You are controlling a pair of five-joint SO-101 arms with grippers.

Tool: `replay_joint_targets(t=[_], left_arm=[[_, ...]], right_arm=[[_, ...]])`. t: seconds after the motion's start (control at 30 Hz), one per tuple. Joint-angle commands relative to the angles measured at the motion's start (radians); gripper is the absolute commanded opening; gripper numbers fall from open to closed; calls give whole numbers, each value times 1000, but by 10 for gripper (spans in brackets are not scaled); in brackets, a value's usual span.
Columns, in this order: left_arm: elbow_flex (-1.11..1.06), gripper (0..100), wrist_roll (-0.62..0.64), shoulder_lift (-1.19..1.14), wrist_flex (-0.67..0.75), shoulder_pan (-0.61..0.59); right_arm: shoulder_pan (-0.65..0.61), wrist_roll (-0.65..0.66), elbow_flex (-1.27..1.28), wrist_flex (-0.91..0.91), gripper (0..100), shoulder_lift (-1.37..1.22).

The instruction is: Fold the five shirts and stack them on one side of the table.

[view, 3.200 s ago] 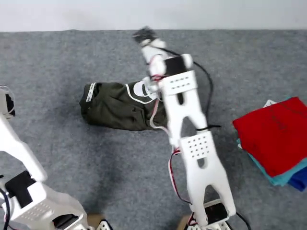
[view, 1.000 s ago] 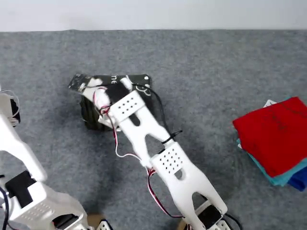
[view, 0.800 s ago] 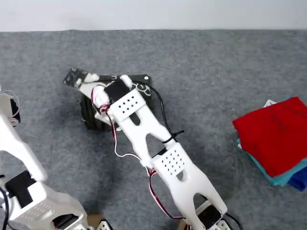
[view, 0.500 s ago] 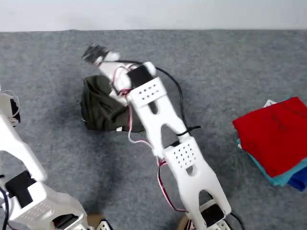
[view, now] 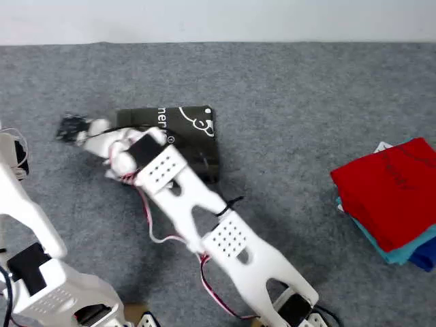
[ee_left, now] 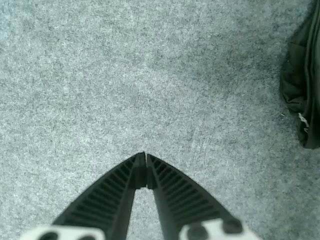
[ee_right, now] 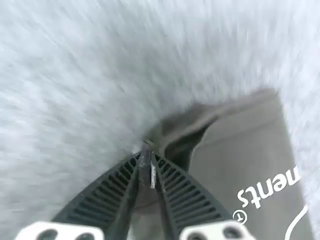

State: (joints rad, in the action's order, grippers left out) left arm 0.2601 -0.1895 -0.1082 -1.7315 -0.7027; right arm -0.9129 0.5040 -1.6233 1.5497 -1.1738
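right gripper [ee_right: 148,163] closed, pinching edge of dark olive folded shirt [ee_right: 235,145] — left gripper [ee_left: 145,159] closed too, w/ nothing inside.

Right gripper [ee_right: 148,161] closed, arm stretched far; left gripper [ee_left: 145,159] closed

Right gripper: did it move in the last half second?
Yes. The right gripper swung left, farther from the red shirt stack, and now sits past the dark shirt's left edge.

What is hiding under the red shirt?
A teal shirt and a dark blue shirt peek out at the edges beneath the red shirt. The red one covers the rest, so anything else underneath can't be seen.
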Motion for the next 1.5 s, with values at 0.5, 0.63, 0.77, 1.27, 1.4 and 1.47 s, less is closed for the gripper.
replay_joint_targets(t=[0.5,0.63,0.77,1.27,1.4,1.47], left_arm=[[10,6,8,51,2,8],[10,6,9,51,2,8],[10,6,6,51,2,2],[10,6,6,51,0,-14],[10,6,8,51,2,-14],[10,6,8,51,2,-14]], right_arm=[[417,-29,-29,251,10,62],[397,-75,-28,249,10,76],[392,-117,44,251,10,96],[389,-272,586,239,10,291],[364,-273,585,237,10,185],[344,-273,582,240,10,134]])
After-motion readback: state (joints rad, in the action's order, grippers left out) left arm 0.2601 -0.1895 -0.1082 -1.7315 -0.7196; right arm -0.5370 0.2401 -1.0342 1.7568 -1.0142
